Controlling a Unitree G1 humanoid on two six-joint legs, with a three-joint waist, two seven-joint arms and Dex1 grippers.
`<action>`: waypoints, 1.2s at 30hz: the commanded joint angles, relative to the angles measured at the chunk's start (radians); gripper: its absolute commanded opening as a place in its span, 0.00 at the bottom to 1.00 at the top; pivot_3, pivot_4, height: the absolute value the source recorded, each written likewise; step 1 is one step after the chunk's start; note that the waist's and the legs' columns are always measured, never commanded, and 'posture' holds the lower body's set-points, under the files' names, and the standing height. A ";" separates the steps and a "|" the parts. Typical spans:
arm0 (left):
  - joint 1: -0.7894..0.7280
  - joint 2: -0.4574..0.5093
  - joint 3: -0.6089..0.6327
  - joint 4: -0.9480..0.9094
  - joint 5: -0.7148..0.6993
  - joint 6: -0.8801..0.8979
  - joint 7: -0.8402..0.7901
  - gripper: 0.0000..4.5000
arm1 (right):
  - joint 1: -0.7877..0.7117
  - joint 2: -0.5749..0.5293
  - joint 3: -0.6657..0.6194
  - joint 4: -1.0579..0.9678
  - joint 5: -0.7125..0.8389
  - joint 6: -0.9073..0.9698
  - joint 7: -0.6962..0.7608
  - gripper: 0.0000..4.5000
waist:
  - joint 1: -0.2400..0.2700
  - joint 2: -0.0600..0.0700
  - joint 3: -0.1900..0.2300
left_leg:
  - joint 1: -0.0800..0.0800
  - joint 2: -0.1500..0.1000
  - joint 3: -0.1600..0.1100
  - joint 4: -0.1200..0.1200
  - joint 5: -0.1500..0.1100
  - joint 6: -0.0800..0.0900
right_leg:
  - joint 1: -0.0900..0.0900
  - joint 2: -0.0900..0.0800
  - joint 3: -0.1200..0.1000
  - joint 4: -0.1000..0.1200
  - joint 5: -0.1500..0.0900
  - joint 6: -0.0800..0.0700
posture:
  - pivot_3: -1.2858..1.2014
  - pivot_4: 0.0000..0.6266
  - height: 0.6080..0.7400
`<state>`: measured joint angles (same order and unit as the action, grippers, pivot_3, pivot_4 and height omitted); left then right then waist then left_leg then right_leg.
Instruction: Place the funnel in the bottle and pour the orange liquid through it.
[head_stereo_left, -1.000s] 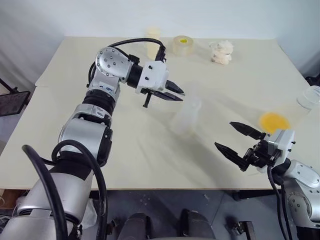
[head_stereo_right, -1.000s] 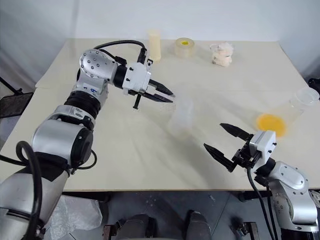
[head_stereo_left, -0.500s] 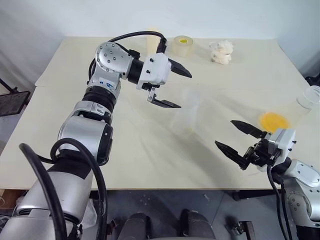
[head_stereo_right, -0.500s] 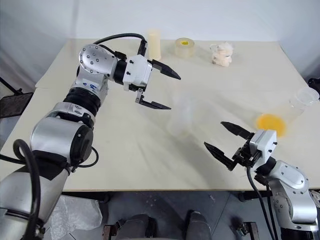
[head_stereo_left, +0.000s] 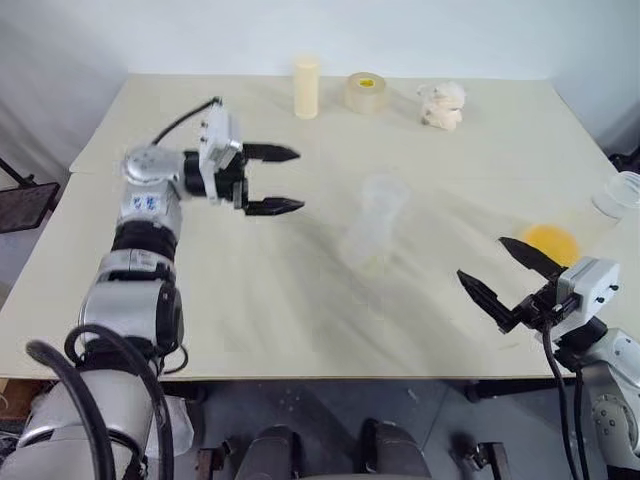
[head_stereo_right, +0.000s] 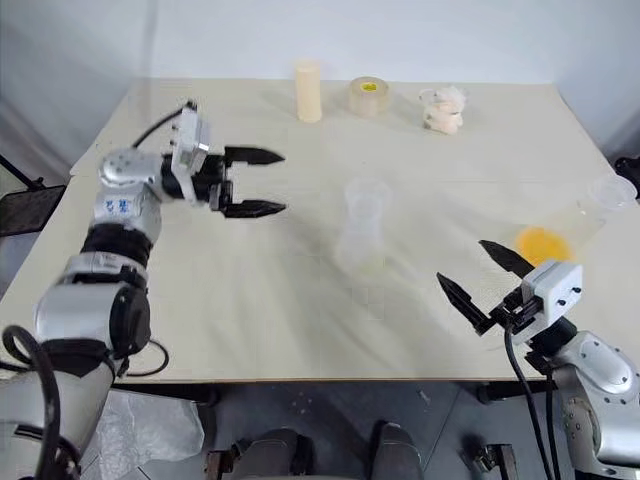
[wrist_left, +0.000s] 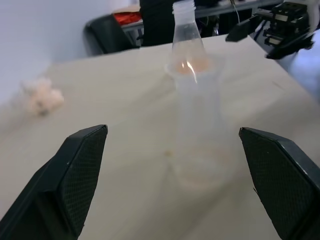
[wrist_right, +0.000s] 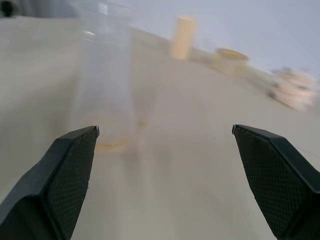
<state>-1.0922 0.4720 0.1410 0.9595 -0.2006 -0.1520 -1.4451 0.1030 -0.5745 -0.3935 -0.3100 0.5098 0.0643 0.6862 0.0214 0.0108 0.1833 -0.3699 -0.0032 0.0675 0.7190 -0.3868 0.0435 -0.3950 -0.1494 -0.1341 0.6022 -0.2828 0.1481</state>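
Mid-counter stands your translucent whitish plastic bottle (head_stereo_right: 362, 228), the clear funnel (wrist_left: 192, 67) seemingly seated on top. Both grippers, left (head_stereo_right: 252, 182) and right (head_stereo_right: 478, 280), hang open and empty. Expect it light, tippy and slick; steady its broad base while pouring the orange liquid (head_stereo_right: 541, 244).

Bottle (head_stereo_right: 362, 228) stood alone mid-table (head_stereo_right: 250, 310), bare tabletop all round it, so either open gripper had a free path in. Left gripper (head_stereo_right: 262, 182) hung well apart on one side, right gripper (head_stereo_right: 478, 285) near the front edge on the other. Cylinder (head_stereo_right: 307, 90), tape roll (head_stereo_right: 368, 96), crumpled wad (head_stereo_right: 442, 108) lined the far edge; cup (head_stereo_right: 585, 216) lay at the right edge.
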 joint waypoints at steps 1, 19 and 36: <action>0.150 0.002 0.030 -0.223 -0.079 0.075 0.048 1.00 | 0.023 0.016 -0.065 -0.041 -0.006 0.023 -0.085 1.00 | 0.000 0.000 0.000 | 0.000 0.000 -0.001 0.000 0.000 0.000 | 0.000 0.000 0.000 0.000 0.000 0.000 | 0.52 0.24 1.00; 0.491 -0.031 0.004 -0.553 -0.220 0.175 0.086 1.00 | 0.246 0.094 -0.313 -0.145 0.032 0.136 -0.297 1.00 | 0.004 0.002 -0.001 | 0.002 -0.001 -0.001 0.001 0.000 0.000 | 0.002 0.000 0.003 0.002 0.000 0.000 | 0.52 0.24 1.00; 0.605 -0.037 0.003 -0.722 -0.274 0.196 0.151 1.00 | -0.175 -0.039 -0.300 0.242 -0.005 0.157 -0.374 1.00 | 0.002 0.004 -0.002 | 0.002 0.000 0.001 0.001 0.000 0.000 | 0.001 0.000 0.004 0.001 0.000 0.000 | 0.52 0.24 1.00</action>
<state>-0.4919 0.4266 0.1385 0.2846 -0.4460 0.0423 -1.3031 -0.0709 -0.5902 -0.6729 -0.0706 0.5104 0.2381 0.3202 0.0236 0.0143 0.1812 -0.3681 -0.0033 0.0678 0.7200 -0.3869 0.0433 -0.3936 -0.1496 -0.1306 0.6031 -0.2830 0.1478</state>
